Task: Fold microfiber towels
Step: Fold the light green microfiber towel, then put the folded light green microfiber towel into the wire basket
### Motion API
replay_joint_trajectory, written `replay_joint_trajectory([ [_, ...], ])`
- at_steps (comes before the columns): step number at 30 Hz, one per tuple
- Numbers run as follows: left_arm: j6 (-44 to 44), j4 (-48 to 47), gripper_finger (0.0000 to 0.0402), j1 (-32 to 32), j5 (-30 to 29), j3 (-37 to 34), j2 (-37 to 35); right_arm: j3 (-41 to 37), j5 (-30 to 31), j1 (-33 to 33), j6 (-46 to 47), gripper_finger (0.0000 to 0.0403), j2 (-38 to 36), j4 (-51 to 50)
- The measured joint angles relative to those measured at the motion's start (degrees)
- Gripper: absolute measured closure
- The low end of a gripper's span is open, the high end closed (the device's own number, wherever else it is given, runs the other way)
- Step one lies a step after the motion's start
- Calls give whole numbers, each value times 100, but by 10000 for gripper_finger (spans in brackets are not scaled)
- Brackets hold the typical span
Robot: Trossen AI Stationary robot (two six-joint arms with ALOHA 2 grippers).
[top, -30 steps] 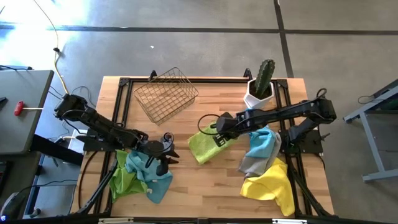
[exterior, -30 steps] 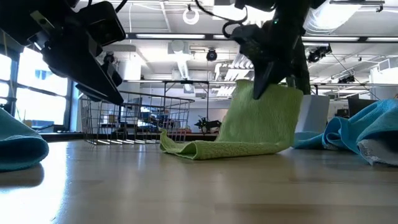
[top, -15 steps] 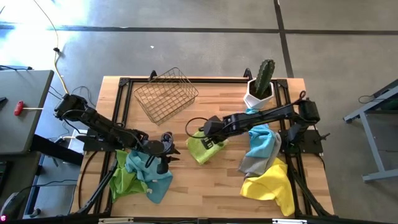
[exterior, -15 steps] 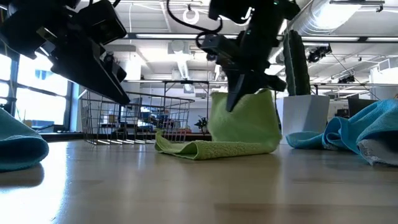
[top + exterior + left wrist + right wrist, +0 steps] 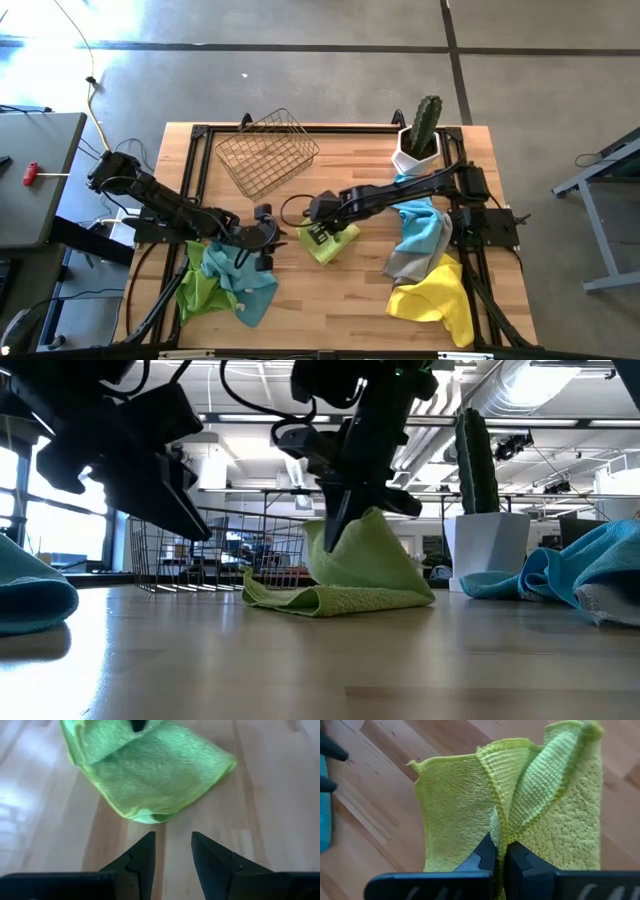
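Right gripper (image 5: 318, 226) is pinching a raised fold of the lime green microfiber towel (image 5: 333, 241), while left gripper (image 5: 266, 240) sits just beside it, fingers slightly apart, holding nothing.

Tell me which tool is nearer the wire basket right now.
Left. The left tool sits just below the wire basket in the high view, beside the towel pile. The right tool is farther off, shut on the lime green towel.
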Motion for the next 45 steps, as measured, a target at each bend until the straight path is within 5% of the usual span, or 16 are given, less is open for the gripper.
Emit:
replay_joint_trajectory([
  [12, 96, 5, 287, 0, -522, 0, 0, -15, 65, 280, 390, 403, 187, 398],
  [29, 52, -19, 287, -4, -528, 0, 0, -20, 406, 367, 304, 401, 185, 729],
  [38, 52, -35, 287, -4, -525, 0, 0, -20, 314, 403, 111, 330, 182, 995],
  [45, 52, -51, 287, -4, -525, 0, 0, -20, -314, 401, -134, 276, 182, 1160],
])
